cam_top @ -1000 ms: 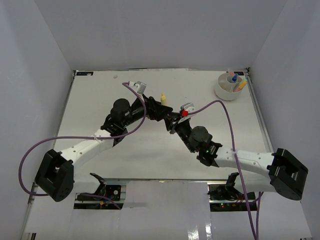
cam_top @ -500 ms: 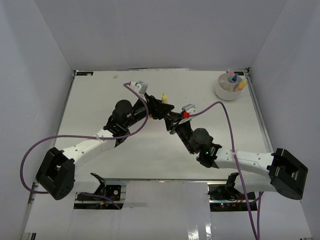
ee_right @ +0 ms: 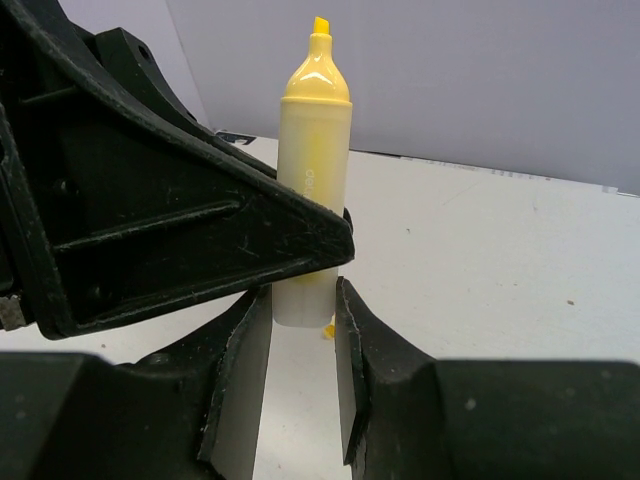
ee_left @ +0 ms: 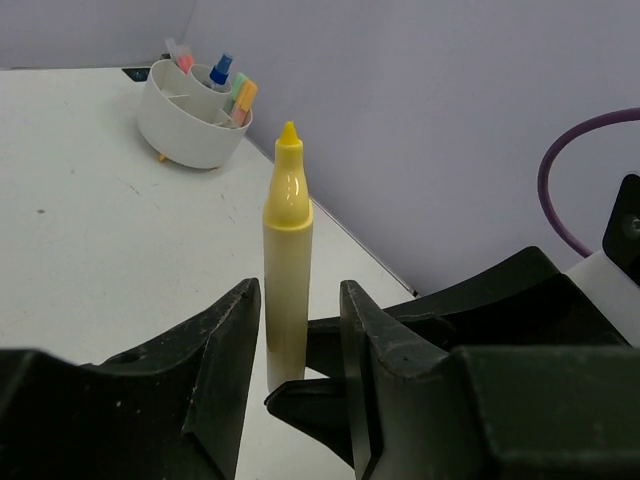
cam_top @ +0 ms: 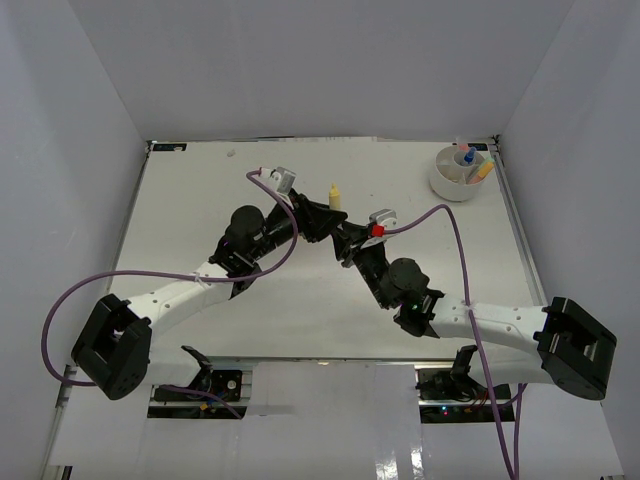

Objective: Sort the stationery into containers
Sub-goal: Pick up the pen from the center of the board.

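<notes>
The round white tub (cam_top: 458,174) sits at the far right corner of the worktop (cam_top: 200,200), its inner dividers visible. Several items stand in it: a pink one and a blue-capped one toward the far side, an orange-and-green one leaning at the right rim (their exact compartments are hard to tell apart).

The yellow highlighter (ee_left: 285,270) stands upright, uncapped, with a glossy bright yellow shoulder, a chisel tip pointing up and a paler yellow barrel bearing faint print. From above it is near the middle of the worktop, slightly toward the far edge.

The left gripper (ee_left: 295,380) has its fingers narrowly parted with the barrel between them; whether they press on it I cannot tell. The right gripper (ee_right: 303,330) is likewise narrowly parted around the barrel's base, contact unclear. The two grippers meet nose to nose at the highlighter.

Compared with a second ago, the highlighter and both gripper tips have shifted slightly toward the right edge, and the highlighter is still between the left gripper's fingers.
</notes>
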You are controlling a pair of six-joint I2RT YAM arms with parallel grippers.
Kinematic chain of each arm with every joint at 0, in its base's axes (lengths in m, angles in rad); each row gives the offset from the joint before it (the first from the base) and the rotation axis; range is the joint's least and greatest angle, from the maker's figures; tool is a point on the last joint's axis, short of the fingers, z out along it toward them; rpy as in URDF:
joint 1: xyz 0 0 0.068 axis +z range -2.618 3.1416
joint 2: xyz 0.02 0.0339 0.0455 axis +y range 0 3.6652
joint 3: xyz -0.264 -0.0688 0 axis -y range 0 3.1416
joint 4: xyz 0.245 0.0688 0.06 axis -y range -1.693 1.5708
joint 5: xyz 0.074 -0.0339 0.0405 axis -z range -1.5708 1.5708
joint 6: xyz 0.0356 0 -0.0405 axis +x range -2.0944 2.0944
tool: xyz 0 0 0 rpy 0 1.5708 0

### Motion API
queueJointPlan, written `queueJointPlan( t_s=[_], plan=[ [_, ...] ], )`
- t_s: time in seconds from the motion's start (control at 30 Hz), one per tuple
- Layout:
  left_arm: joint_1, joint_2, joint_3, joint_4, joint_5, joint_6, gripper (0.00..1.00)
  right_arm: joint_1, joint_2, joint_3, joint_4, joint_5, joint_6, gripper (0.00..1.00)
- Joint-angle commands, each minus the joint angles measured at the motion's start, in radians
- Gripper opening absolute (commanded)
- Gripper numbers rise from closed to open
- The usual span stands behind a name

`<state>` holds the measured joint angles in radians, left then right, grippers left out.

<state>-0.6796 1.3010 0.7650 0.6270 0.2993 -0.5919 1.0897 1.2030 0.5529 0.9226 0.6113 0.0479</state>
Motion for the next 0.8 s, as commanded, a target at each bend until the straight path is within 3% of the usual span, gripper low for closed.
queueJointPlan(
  t_s=[0.0, 0.27, 0.77],
  plan=[
    [-0.009, -0.022, -0.009, 0.068, 0.0, 0.004, 0.48, 0.009, -0.019, -0.005, 0.085, 0.03, -0.002, 0.08],
    [-0.015, -0.017, -0.02, 0.115, -0.005, 0.003, 0.5, 0.015, -0.008, -0.007, 0.087, 0.021, 0.006, 0.08],
    [-0.026, -0.002, -0.039, 0.125, 0.011, -0.002, 0.42, 0.019, -0.002, 0.001, 0.097, 0.027, -0.002, 0.08]
  ],
)
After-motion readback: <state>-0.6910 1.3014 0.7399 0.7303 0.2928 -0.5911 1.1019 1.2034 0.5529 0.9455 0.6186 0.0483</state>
